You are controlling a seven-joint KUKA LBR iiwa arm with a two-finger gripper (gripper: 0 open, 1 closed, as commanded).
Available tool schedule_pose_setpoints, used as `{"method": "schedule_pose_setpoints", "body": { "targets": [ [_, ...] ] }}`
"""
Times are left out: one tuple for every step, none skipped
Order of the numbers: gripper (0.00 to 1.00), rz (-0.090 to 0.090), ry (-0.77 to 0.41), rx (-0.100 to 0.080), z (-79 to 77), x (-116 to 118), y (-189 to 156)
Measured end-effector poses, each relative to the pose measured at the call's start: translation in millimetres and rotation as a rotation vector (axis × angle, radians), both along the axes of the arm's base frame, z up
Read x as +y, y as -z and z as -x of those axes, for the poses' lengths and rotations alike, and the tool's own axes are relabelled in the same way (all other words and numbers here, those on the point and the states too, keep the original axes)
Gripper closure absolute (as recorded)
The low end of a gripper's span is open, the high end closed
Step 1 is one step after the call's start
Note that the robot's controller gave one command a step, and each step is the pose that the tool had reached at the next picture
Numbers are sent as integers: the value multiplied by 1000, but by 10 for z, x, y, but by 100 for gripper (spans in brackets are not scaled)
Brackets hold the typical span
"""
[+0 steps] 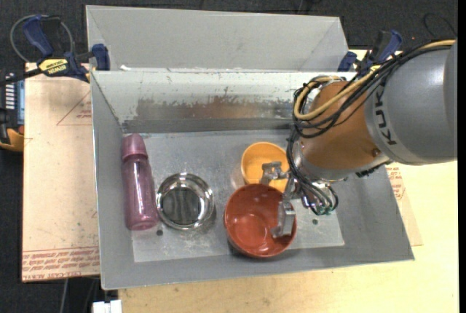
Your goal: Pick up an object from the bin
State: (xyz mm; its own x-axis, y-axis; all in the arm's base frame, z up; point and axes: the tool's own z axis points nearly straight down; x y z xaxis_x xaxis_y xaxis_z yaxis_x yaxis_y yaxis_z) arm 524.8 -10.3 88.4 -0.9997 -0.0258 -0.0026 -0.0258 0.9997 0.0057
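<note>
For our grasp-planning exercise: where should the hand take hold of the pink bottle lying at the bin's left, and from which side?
I would grip the pink bottle across its body, toward the cap end, from straight above. It lies flat, presenting its narrow width; the steel bowl crowds its lower right, while farther up the floor beside it is bare.

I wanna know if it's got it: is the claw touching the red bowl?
Cannot tell. The camera view shows the gripper over the red bowl's right rim, hiding any contact or gap.
</note>
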Motion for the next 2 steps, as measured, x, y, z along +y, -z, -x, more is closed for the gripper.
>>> {"method": "schedule_pose_setpoints", "body": {
  "targets": [
    [0,0,11,-17,-993,-193,3],
    [100,-1,16,-10,-579,-118,61]
  ]
}}
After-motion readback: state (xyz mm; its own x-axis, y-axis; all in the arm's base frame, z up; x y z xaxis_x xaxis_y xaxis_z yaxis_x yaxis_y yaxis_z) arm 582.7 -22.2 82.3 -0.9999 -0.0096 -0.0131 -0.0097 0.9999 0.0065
